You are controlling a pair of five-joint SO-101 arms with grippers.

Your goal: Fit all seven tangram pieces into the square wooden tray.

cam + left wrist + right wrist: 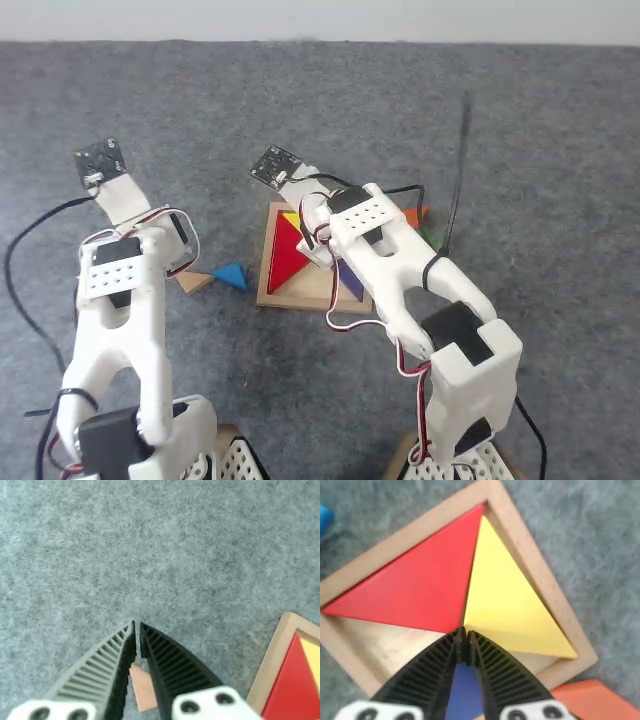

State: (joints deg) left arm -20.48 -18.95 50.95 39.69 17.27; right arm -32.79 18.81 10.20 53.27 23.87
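Observation:
The square wooden tray (pixel 266 262) lies on the carpet between the arms. A red triangle (pixel 415 587) and a yellow triangle (pixel 507 605) lie fitted in it, and a dark blue piece (pixel 465 697) lies under my right fingers. My right gripper (pixel 465 632) is shut, its tips over the point where red and yellow meet. My left gripper (pixel 136 625) is shut over the carpet left of the tray (pixel 272 662), with a plain tan wooden piece (pixel 144 692) below its fingers. A light blue triangle (pixel 231 275) lies beside the tan piece (pixel 193 281).
An orange piece (pixel 415 213) and a green piece (pixel 430 238) lie just right of the tray, partly hidden by the right arm (pixel 385 250). Grey carpet runs open behind and to the far left. A thin black cable (pixel 458 170) crosses the right side.

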